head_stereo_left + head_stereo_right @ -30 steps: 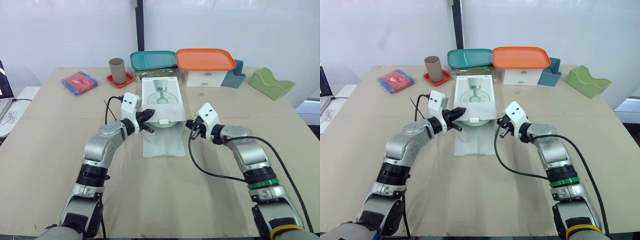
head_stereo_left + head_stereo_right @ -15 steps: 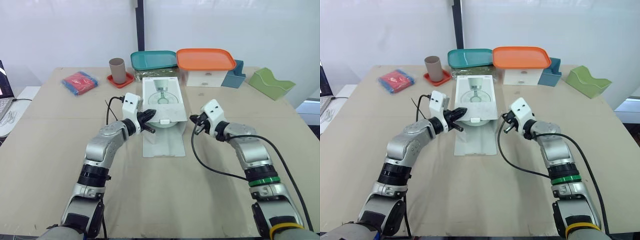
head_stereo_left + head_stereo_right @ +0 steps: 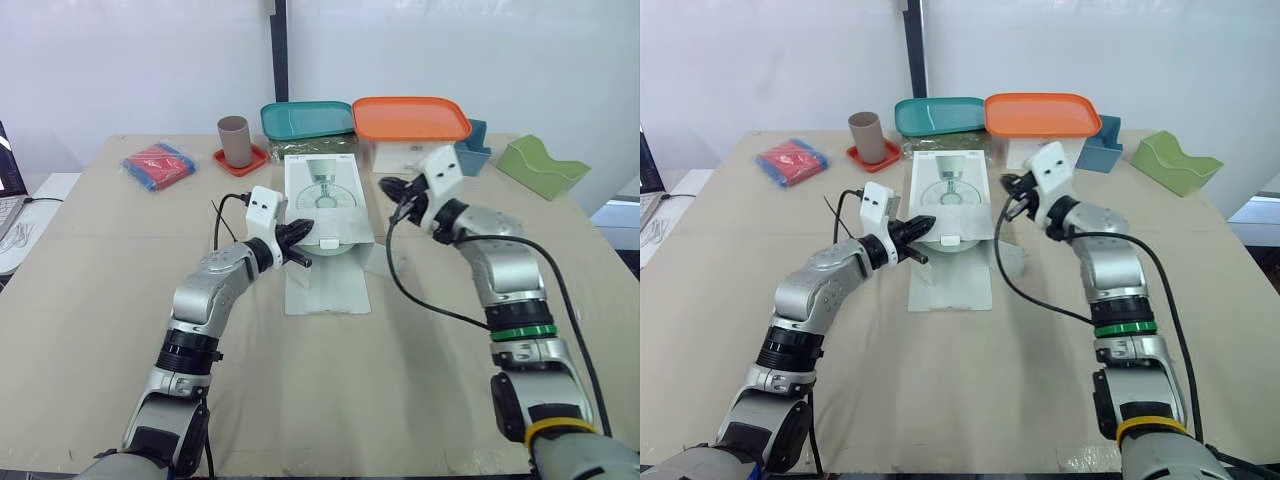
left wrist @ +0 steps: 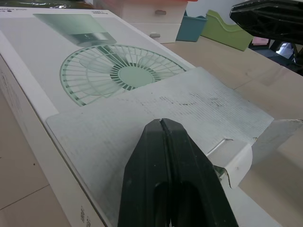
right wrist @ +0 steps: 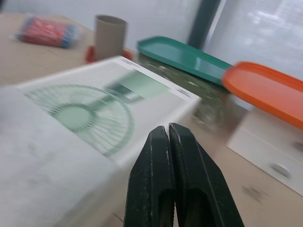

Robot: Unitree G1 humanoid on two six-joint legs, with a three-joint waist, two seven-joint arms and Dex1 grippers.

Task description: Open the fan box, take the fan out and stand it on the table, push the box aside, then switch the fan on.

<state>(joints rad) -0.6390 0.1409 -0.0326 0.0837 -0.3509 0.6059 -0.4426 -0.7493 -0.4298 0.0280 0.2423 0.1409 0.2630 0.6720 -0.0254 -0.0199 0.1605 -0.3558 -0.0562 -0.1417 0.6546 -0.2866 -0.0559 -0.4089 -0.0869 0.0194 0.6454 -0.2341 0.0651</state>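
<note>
Flanking the open-flapped fan box [image 3: 325,195], left tool [image 3: 304,247] and right tool [image 3: 388,187] stand closed.

Head eyes look down; wrist cameras (close) share fan box [image 4: 118,75].

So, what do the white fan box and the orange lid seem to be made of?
The white fan box looks like matt cardboard: its flap shows a grey fibrous inner face. The orange lid is probably smooth plastic: even colour, moulded raised rim.
</note>
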